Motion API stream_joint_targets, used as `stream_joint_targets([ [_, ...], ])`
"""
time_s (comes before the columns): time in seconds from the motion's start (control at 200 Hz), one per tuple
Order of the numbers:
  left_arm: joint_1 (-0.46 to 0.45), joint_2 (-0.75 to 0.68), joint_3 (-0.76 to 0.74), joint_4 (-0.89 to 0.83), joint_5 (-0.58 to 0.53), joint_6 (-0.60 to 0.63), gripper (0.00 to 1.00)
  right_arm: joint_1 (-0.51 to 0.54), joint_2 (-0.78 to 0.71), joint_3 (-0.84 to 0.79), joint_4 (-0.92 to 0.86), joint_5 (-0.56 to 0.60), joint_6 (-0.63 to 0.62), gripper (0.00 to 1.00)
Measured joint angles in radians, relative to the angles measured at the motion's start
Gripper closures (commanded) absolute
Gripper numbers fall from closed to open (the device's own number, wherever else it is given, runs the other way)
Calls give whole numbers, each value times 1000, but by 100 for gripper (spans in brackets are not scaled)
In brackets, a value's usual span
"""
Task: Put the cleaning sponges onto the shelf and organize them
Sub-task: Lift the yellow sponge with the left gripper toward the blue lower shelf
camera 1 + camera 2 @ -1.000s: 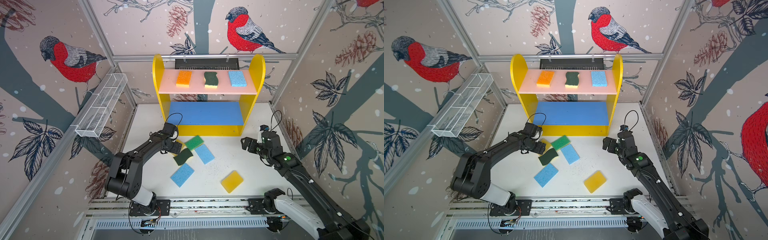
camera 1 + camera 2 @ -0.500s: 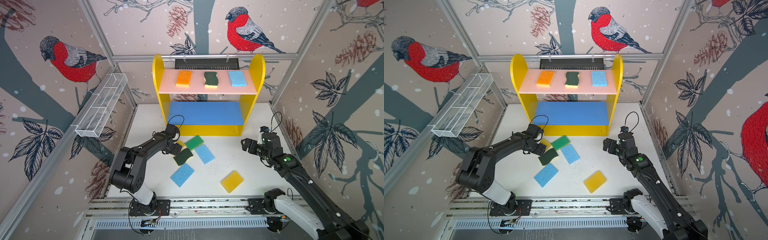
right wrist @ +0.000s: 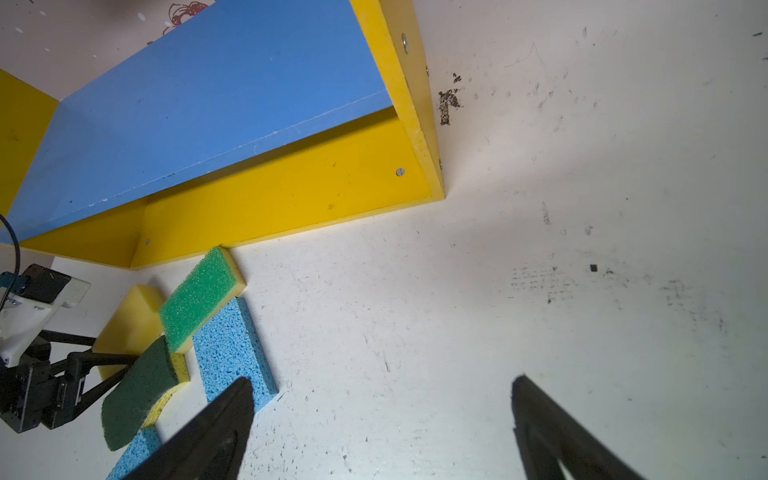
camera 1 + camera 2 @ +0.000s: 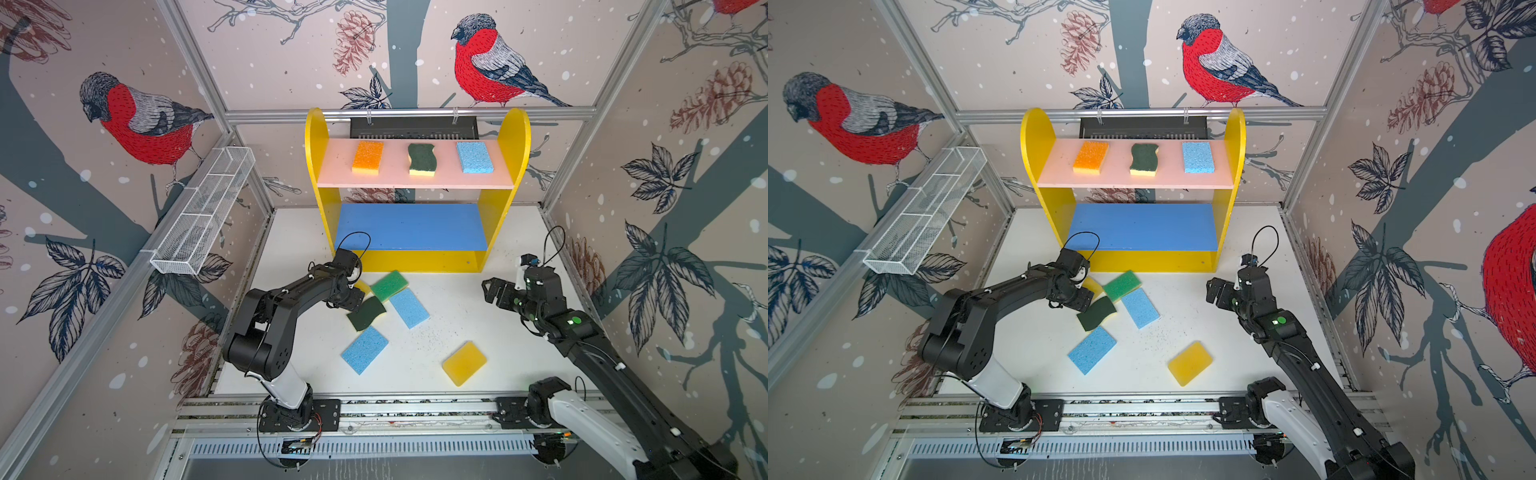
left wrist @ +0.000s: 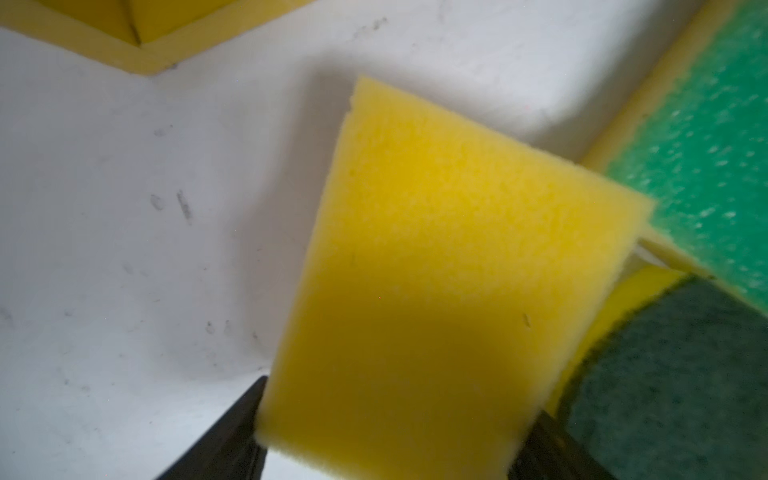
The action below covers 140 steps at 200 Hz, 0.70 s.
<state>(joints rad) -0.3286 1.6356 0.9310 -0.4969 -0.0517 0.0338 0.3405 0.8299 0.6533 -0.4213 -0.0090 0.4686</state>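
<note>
step in hand: pick-up of the yellow sponge point(image 5: 449, 249), which lies on the table point(image 4: 457, 299) just in front of the shelf point(image 4: 316, 137), at its left end. the left gripper point(image 5: 399, 399) is set around this sponge, with a jaw pressed to each long side. whether the pinch is yet firm cannot be told.

the right corner of the sponge overlaps the edge of the green sponge point(image 4: 389, 285), and the dark scourer point(image 4: 366, 312) lies just beside it. a lift is judged to call for drawing the sponge clear of both without dragging them, then a carry to a free board.

further right on the table lie the near blue sponge point(image 4: 365, 350), the far blue sponge point(image 4: 409, 308) and the second yellow sponge point(image 4: 464, 363). the right gripper point(image 3: 381, 381) is held spread over bare table.

containers: nothing is seen in the wire basket point(image 4: 199, 216) on the left wall. on the pink board point(image 4: 415, 180) are set the orange sponge point(image 4: 367, 156), the shelved scourer point(image 4: 422, 159) and the shelved blue sponge point(image 4: 475, 156), well apart. the blue board point(image 4: 409, 226) carries nothing.
</note>
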Motion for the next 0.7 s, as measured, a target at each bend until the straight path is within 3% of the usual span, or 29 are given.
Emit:
stream_joint_targets([
  [0.285,-21,-18,-4,-5,60,-1,18,-3,-13,-8,0,-4,0,3],
  [0.7,-21,21,10,-1,47,-5,17,-6,-25,-13,1,-14,0,3],
])
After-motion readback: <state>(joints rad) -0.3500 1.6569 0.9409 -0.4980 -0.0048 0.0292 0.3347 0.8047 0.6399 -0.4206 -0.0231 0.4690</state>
